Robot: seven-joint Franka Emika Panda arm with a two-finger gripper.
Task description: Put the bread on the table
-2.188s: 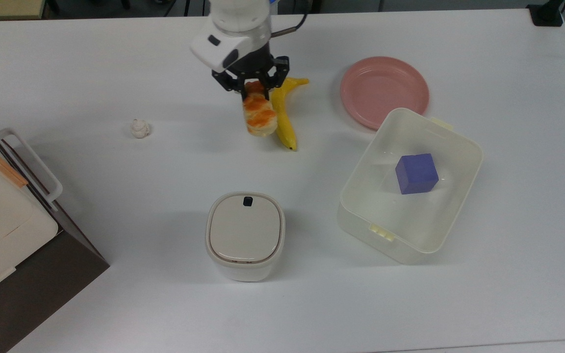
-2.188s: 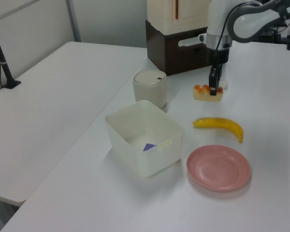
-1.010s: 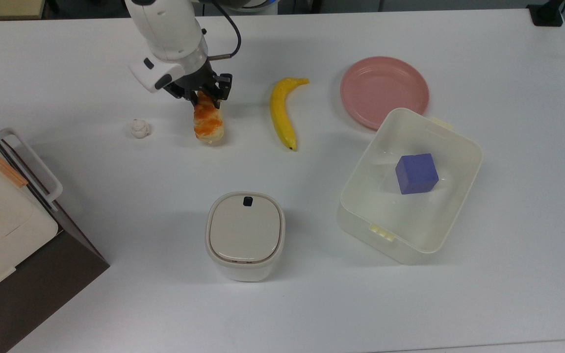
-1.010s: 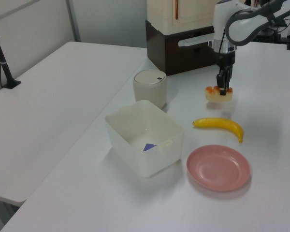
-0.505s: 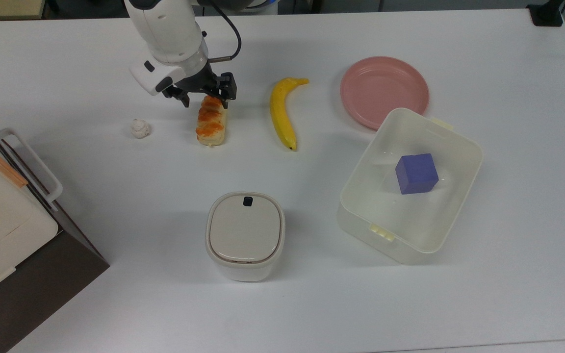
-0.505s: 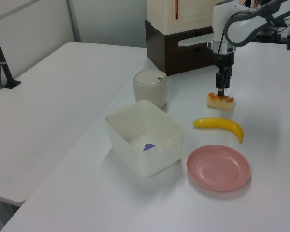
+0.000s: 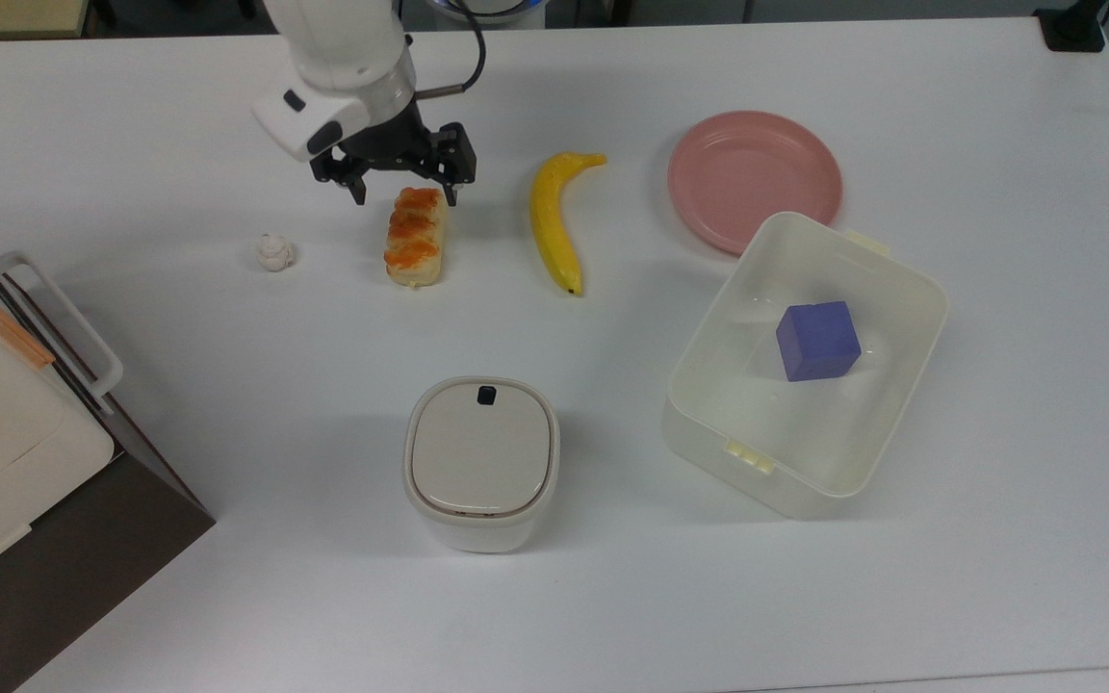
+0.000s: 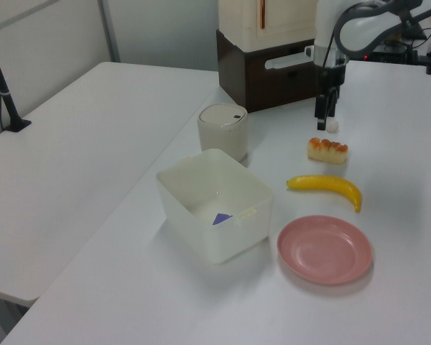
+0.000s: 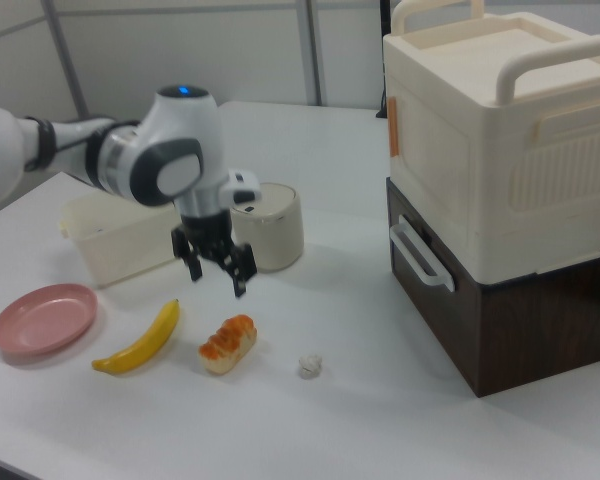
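Pretty plain room: pale grey panelled walls with thin metal uprights behind. A second white tabletop sits alongside in the left view, with a black clamped pole at its edge, all under soft even lighting.

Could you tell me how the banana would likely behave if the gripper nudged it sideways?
The banana lies flat on the table, so it probably slides or pivots on its curve rather than rolling. Its glossy skin looks fairly slippery.

My arm is glossy white with grey joints, a black cable, and black fingers.
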